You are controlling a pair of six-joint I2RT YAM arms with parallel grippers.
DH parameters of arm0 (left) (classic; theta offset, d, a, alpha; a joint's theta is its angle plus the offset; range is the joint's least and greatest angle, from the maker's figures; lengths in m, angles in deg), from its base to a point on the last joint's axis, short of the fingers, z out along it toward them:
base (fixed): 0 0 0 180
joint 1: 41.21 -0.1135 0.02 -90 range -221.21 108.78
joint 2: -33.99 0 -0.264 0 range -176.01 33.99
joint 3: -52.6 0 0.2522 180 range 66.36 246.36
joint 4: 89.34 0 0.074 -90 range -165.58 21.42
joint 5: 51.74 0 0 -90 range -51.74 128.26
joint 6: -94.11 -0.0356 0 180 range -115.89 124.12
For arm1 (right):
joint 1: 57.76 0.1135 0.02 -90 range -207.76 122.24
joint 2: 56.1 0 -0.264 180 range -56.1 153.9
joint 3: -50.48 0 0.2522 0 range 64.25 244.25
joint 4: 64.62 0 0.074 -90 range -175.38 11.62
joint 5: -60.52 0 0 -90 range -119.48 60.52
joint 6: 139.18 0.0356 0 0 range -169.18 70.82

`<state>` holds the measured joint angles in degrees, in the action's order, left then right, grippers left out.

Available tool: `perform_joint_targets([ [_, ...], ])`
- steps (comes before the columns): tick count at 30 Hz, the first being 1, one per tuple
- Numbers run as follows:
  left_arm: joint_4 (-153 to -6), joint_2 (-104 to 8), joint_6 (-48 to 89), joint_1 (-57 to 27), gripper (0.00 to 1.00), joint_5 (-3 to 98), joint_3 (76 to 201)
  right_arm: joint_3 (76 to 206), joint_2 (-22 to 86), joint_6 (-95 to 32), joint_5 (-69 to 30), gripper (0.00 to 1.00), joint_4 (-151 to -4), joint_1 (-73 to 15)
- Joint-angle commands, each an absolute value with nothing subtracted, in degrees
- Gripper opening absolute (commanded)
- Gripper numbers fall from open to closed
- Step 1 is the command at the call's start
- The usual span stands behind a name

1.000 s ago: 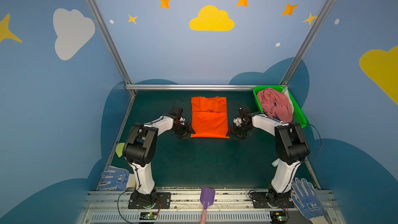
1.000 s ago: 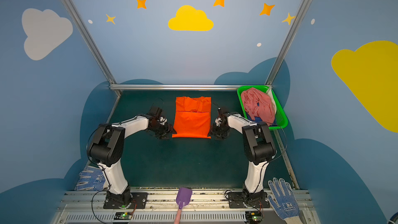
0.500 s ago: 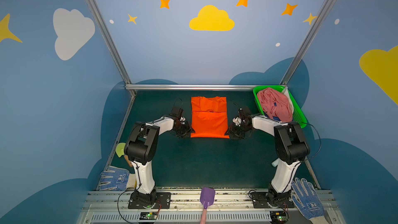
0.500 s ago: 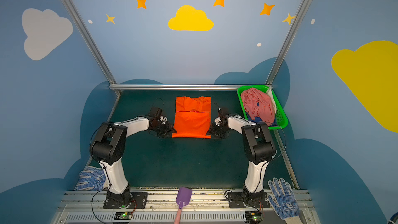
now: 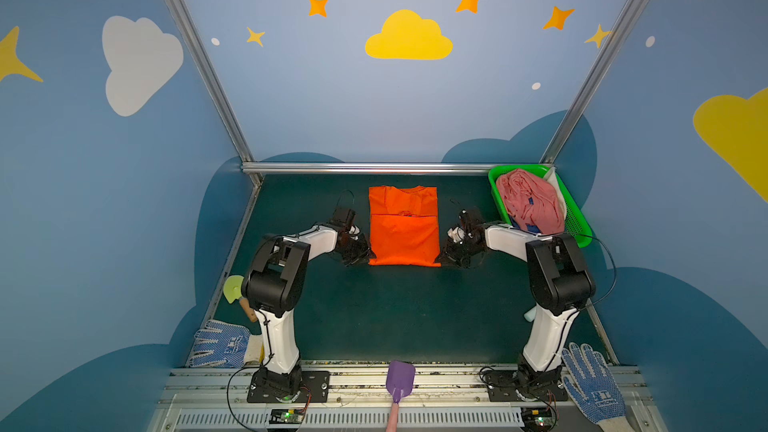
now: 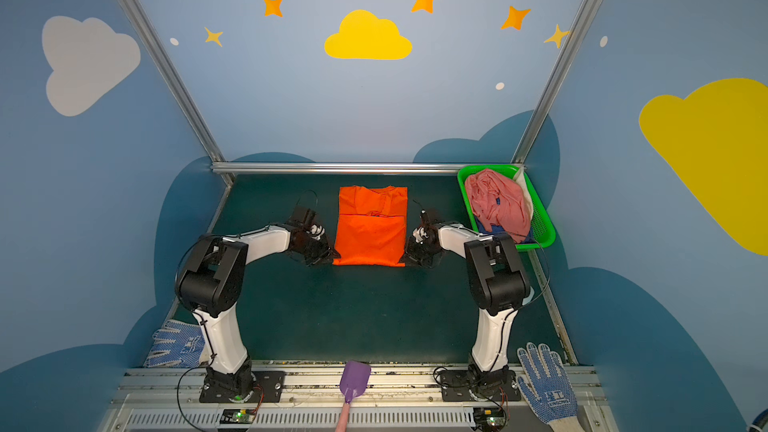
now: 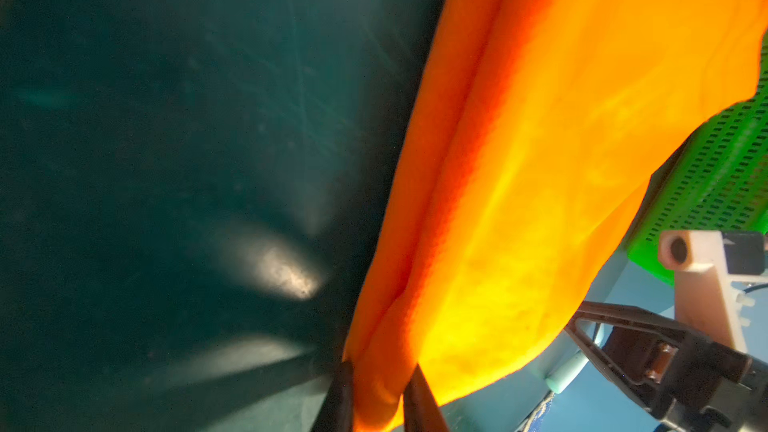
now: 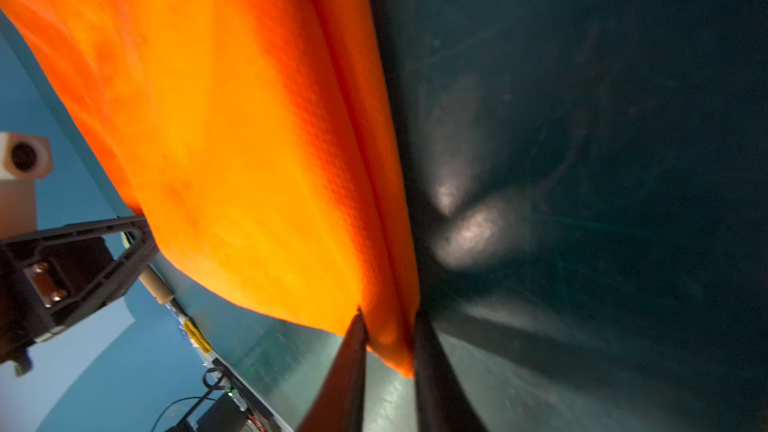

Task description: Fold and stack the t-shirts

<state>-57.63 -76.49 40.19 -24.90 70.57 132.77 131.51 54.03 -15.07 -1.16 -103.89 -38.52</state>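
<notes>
Orange t-shirt (image 5: pixel 404 234) lies partly folded flat on the dark green tabletop (image 5: pixel 395 313), toward the back middle. Left end effector (image 7: pixel 380 371) is pinching its near left corner and right end effector (image 8: pixel 388 326) its near right corner, cloth bunched between the fingers in both wrist views. Pink t-shirt (image 5: pixel 528 201) sits crumpled in the green basket (image 5: pixel 579 222) at the back right.

Green mesh basket (image 5: pixel 577 220) back right, dotted left glove (image 5: pixel 220 344), dotted right glove (image 5: pixel 592 384), purple scoop (image 5: pixel 400 376) between
</notes>
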Motion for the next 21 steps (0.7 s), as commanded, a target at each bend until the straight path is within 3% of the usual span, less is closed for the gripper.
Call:
perform_joint_targets([
  [1,-57.2,-76.6,40.2,-24.6,0.14,71.0,133.2,131.3,54.7,-15.1,-1.0,0.10,-104.2,-38.1],
  [4,-57.0,-76.0,40.0,-24.5,0.09,71.0,133.2,131.4,54.4,-15.2,-1.0,0.00,-104.5,-38.0],
  [7,-56.5,-75.1,39.8,-24.4,0.05,70.9,132.8,131.5,53.9,-15.4,-1.2,0.00,-105.1,-37.7],
  [21,-53.0,-62.8,42.2,-20.9,0.05,65.8,120.4,121.1,41.8,-14.2,-6.1,0.00,-106.9,-32.9],
])
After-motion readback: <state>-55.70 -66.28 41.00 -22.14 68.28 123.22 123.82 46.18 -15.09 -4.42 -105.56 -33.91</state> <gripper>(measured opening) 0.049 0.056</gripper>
